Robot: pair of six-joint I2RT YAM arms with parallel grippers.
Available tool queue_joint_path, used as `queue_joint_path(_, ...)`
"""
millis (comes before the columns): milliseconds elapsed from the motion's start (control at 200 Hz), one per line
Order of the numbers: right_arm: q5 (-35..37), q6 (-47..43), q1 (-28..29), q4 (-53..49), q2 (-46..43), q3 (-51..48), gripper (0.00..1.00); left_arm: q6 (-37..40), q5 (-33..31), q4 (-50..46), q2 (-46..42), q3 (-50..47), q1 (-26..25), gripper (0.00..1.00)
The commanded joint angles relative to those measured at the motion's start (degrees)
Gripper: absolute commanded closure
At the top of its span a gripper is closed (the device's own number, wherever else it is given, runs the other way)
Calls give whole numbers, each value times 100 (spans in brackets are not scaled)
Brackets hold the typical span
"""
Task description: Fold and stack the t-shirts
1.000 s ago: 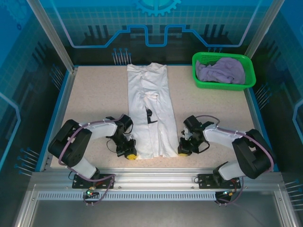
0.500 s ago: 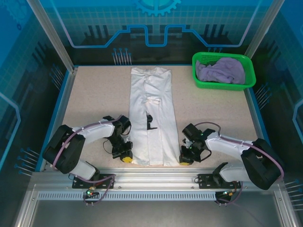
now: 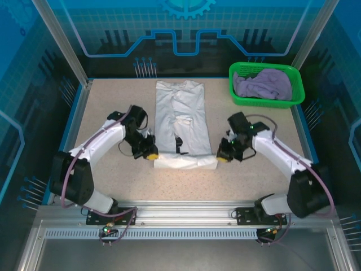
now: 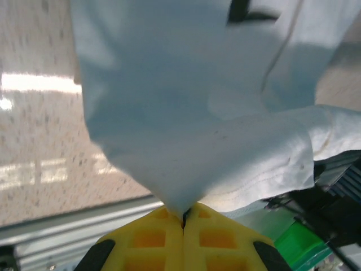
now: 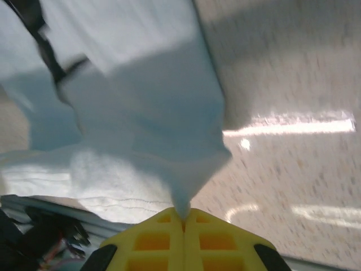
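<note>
**White t-shirt pinched at both near corners, lavender one in the basket**

At the lower centre of the top view, the near end of the white t-shirt [image 3: 181,121] is lifted between the grippers in a smooth band across its width. The rest runs up the middle of the frame as a long narrow strip, lying flat on the speckled bench [image 3: 113,107]. A small black print [image 3: 179,144] sits just above the band.

The left gripper [image 3: 150,155] is clenched on the shirt's near left corner. In its wrist view the yellow fingers meet with a peak of white cloth caught between them. The right gripper [image 3: 223,158] pinches the near right corner in the same way, and the cloth drapes away from its closed fingers.

The left arm [image 3: 98,144] reaches from the lower left toward the centre. The right arm [image 3: 279,155] mirrors it from the lower right.

At the upper right, a green mesh basket [image 3: 266,102] stands on the bench. The lavender t-shirt [image 3: 263,83] lies crumpled inside it.
</note>
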Motion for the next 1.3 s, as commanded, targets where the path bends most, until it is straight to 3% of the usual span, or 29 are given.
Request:
queue_joint_path(0, -9, -306, -207, -273, 930, 920, 100, 44, -95, 25, 567, 670, 260, 96)
queue_joint_path(335, 137, -281, -455, -855, 3769, 4292, 100, 243, -417, -545, 2890, 3451, 811, 94)
queue_joint_path(595, 198, 122, -594, -994, 4892, 5381, 100, 59, -564, -764, 3915, 4618, 960, 88)
queue_joint_path(755, -47, 237, -680, -1021, 5295, 5748, 87, 21, -590, -792, 4205, 4820, 1016, 77)
queue_joint_path(860, -148, 342, -812, -949, 5312, 5868, 85, -47, -671, -782, 4232, 5030, 1080, 76)
queue_joint_path(1066, -287, 447, -948, -737, 4913, 5869, 59, -213, -992, -794, 3925, 5353, 1188, 69)
queue_joint_path(1296, -144, -55, -447, 98, 3585, 4435, 56, -564, -434, 743, 2489, 3467, 681, 68)
